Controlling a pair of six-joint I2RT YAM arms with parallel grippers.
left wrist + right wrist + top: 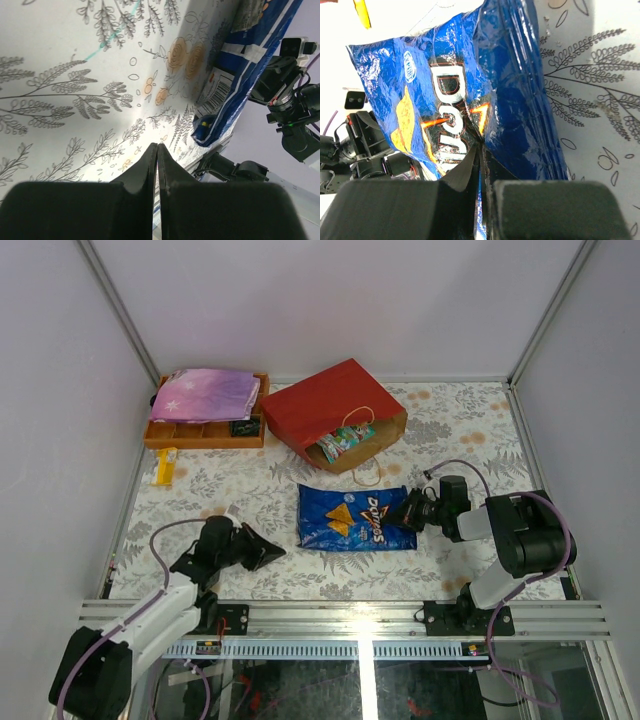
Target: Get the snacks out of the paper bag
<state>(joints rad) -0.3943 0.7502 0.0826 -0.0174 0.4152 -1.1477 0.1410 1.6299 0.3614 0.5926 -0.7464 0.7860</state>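
The red paper bag (330,405) lies on its side at the back middle, its brown mouth facing the front right. Small green and pink packets (345,443) show in the mouth. The blue Doritos bag (350,518) lies flat on the table in front of it. My right gripper (408,512) is shut on the chip bag's right edge; in the right wrist view the fingertips (481,147) pinch the crumpled foil (470,75). My left gripper (275,552) rests low at the front left, shut and empty (157,146), left of the Doritos bag (250,55).
An orange compartment tray (200,443) stands at the back left with a pink-purple starry pouch (205,395) on top and a small black item (243,427) inside. A yellow piece (165,468) lies in front of it. Cord handles (368,475) trail from the bag's mouth.
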